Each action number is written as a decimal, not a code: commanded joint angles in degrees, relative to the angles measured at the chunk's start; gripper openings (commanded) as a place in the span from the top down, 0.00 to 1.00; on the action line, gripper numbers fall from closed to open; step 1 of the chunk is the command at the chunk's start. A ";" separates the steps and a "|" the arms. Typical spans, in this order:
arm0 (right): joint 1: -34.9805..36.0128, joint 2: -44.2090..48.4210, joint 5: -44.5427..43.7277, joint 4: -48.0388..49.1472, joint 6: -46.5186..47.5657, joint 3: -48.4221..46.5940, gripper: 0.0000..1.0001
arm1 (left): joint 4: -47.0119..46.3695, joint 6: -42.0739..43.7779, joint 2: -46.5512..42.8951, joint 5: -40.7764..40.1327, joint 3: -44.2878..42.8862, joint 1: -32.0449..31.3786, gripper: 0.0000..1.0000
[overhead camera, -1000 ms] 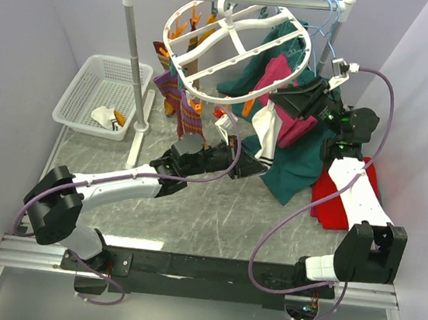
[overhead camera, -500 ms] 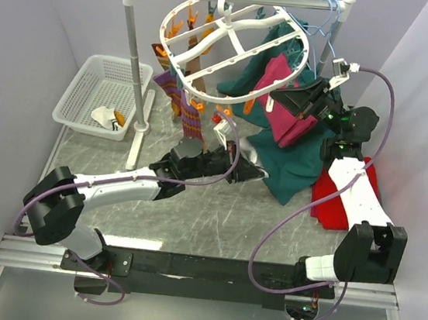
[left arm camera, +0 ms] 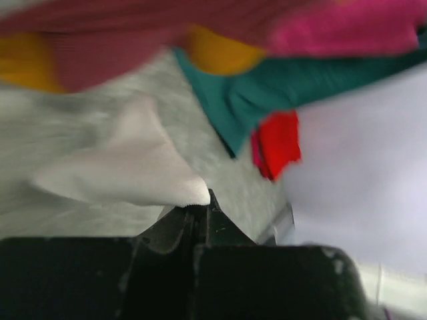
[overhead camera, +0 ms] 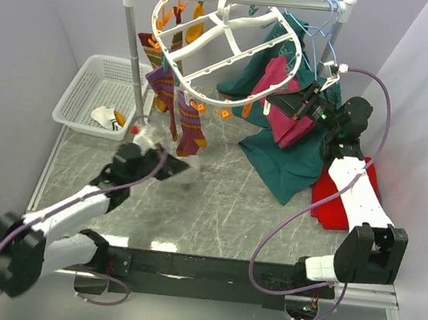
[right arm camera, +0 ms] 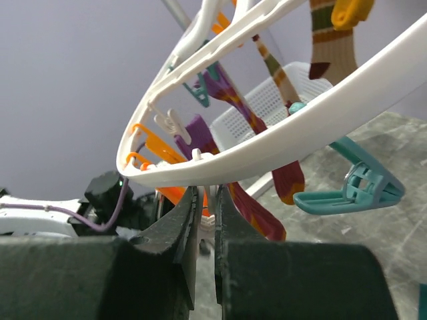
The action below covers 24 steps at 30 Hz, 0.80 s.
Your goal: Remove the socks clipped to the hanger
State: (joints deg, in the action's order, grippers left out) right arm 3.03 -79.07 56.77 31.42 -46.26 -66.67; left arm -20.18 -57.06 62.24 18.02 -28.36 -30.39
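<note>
Swinging left and away from under the hanger [right arm camera: 320, 115], my left end effector [left arm camera: 201, 201] has carried off a pale sock [left arm camera: 127, 170], jaws pinched shut on the cloth's tip above the desk [overhead camera: 216, 207]. My right end effector [right arm camera: 205, 207] has closed on a small white clip hanging from the hanger's rim, steadying it. Striped socks [overhead camera: 191, 132] hang clipped along the rim's left side. They look light, soft and limp, so I judge each is best gripped near its clip; grabbed low, it would merely stretch and swing the frame.
</note>
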 commanded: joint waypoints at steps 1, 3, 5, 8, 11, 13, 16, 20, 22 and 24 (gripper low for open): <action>0.31 2.16 -0.52 -5.49 4.77 -3.02 0.98 | 11.76 0.26 -8.61 2.03 0.08 11.20 0.99; 0.40 2.43 -0.52 -6.81 5.74 -3.20 0.98 | 17.43 2.03 -10.81 -0.78 -1.87 14.64 0.99; 0.31 2.78 -0.61 -7.42 6.44 -3.11 0.98 | 22.27 3.70 -10.82 -0.80 -4.33 21.31 0.99; 0.40 3.48 -1.05 -8.30 7.32 -2.94 0.98 | 23.35 4.50 -7.67 0.70 -7.75 30.29 0.99; 0.40 3.75 -0.88 -7.87 7.24 -2.58 0.98 | 22.21 2.31 -2.40 1.14 -11.62 37.50 0.99; 0.40 3.66 -0.53 -8.13 7.32 -2.67 0.98 | 20.98 1.07 0.60 -0.08 -15.82 39.78 0.99; 0.31 3.92 -0.70 -9.18 8.29 -2.67 0.98 | 20.71 1.33 4.63 -4.13 -22.41 40.93 0.99; 0.40 4.71 -0.61 -9.18 8.12 -2.32 0.98 | 21.85 2.74 15.08 -3.87 -32.53 43.66 0.98; 0.40 4.98 -0.52 -8.75 7.77 -2.06 0.98 | 22.20 3.53 21.50 -3.52 -36.65 44.89 0.97; 0.31 5.06 -0.35 -8.13 7.33 -1.88 0.98 | 22.99 3.71 26.85 -3.78 -38.69 45.86 0.96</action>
State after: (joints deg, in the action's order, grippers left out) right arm 3.14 -76.40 55.53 23.24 -39.05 -67.55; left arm 1.63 -54.89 80.86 15.11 -62.00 13.41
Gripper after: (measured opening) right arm 0.161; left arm 0.032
